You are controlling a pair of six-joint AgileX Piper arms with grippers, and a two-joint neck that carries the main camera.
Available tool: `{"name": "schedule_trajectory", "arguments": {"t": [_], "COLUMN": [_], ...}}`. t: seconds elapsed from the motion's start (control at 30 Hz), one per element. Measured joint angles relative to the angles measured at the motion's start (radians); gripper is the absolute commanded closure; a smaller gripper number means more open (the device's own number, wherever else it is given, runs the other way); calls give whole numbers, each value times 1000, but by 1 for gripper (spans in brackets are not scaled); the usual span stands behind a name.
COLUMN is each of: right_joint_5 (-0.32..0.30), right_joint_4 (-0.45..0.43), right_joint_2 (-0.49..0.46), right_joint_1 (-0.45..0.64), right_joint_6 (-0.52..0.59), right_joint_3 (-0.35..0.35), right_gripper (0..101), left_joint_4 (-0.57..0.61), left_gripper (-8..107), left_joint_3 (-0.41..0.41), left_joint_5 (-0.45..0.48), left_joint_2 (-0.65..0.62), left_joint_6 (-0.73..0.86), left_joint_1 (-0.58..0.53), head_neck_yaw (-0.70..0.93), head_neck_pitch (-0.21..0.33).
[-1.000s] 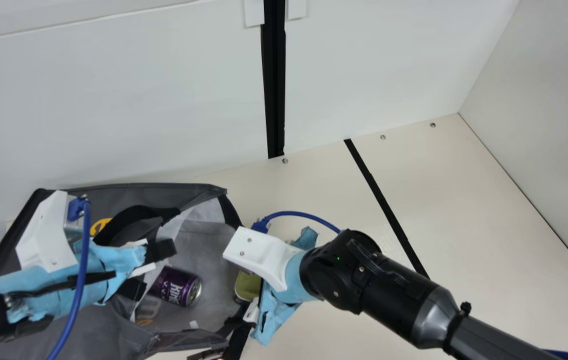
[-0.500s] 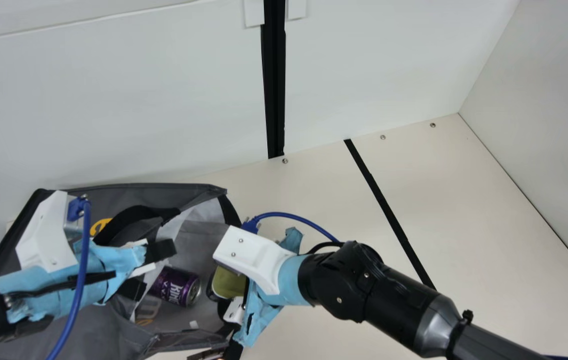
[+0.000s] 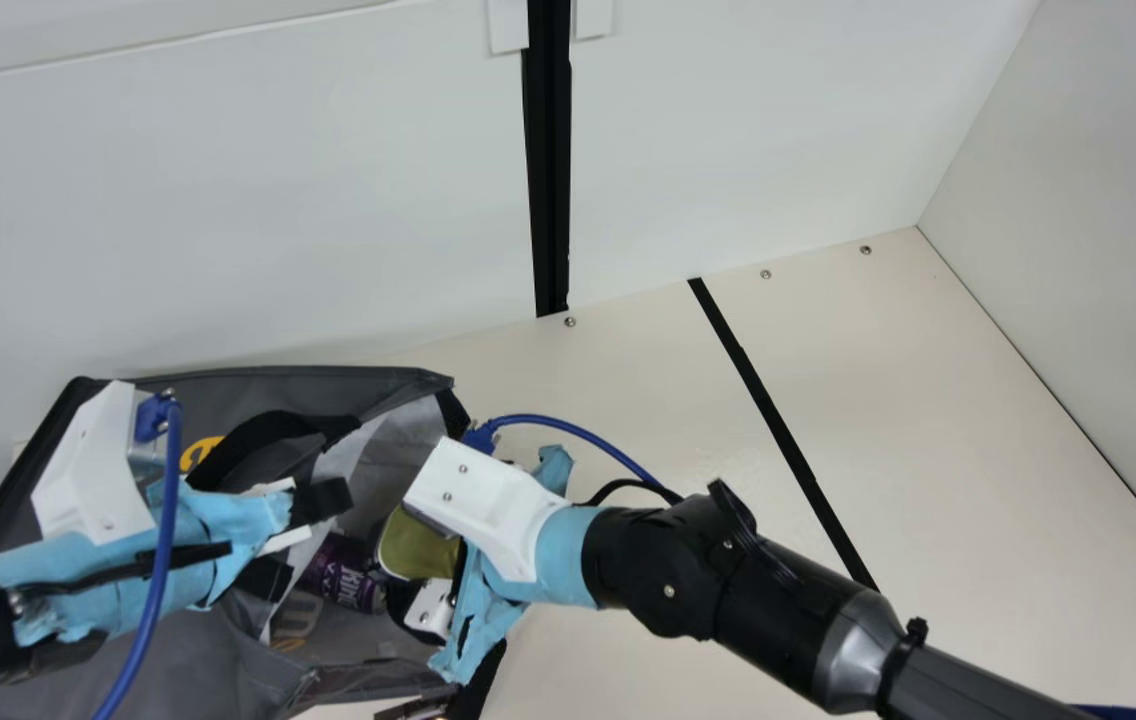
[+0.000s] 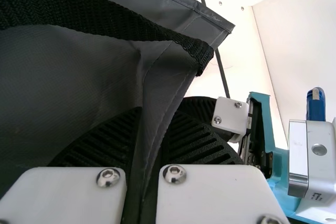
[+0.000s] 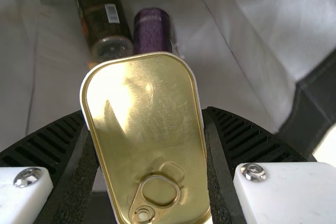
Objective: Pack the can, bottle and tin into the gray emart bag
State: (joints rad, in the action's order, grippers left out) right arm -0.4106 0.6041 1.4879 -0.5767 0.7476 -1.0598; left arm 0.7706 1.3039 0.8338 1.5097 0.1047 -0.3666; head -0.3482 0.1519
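Gray cloth, trimmed with a black webbing handle (image 3: 273, 425), forms the open emart bag (image 3: 183, 640) at the left of the main view, with a round yellow mark on it. Over its left part lies the arm that bears the left gripper (image 3: 298, 540), wrapped in pale blue tape, a blue cable (image 3: 164, 560) running along it. In the left wrist view its black ribbed fingers are closed on a fold of the bag's wall.

Just right of that gripper, the purple metal can (image 3: 343, 575) lies on its side inside the bag. Beside it in the right wrist view lies a dark brown cylinder with a small white label and a clear round end, most likely the bottle (image 5: 105, 19), though the tin and the shade make it hard to be sure.

Next comes the flat gold tin (image 3: 415, 545), a rounded rectangle with a pull ring (image 5: 157, 195), pinched by its long sides between the two fingers of the right gripper (image 3: 430, 608) at the bag's mouth. Farther right, the other arm slants over the cream table (image 3: 948, 420), where a thin black strip (image 3: 778, 420) runs at an angle.
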Motion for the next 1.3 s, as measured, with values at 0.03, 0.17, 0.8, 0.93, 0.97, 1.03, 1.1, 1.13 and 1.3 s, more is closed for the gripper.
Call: {"name": "schedule_trajectory", "arguments": {"t": [0.03,0.17,0.8,0.93,0.97,1.03,1.1,1.13,1.3], "right_joint_5": [7,28,38,26,25,25,21,20,7], "right_joint_4": [21,93,382,436,446,472,498,512,567], "right_joint_2": [3,24,162,193,200,216,230,237,272], "right_joint_1": [0,0,18,28,29,33,37,39,49], "right_joint_6": [16,81,365,422,435,462,491,502,562], "right_joint_3": [-1,-8,-90,-108,-112,-120,-127,-130,-143], "right_gripper": [101,101,101,101,101,101,101,101,101], "left_joint_4": [0,0,0,0,0,0,0,0,0], "left_gripper": [89,89,89,89,89,89,89,89,89], "left_joint_3": [0,0,0,0,0,0,0,0,0], "left_joint_5": [0,0,0,0,0,0,0,0,0], "left_joint_2": [0,0,0,0,0,0,0,0,0], "left_joint_6": [0,0,0,0,0,0,0,0,0], "left_joint_1": [0,0,0,0,0,0,0,0,0], "head_neck_yaw": [0,0,0,0,0,2,0,0,0], "head_neck_pitch": [0,0,0,0,0,0,-2,0,-2]}}
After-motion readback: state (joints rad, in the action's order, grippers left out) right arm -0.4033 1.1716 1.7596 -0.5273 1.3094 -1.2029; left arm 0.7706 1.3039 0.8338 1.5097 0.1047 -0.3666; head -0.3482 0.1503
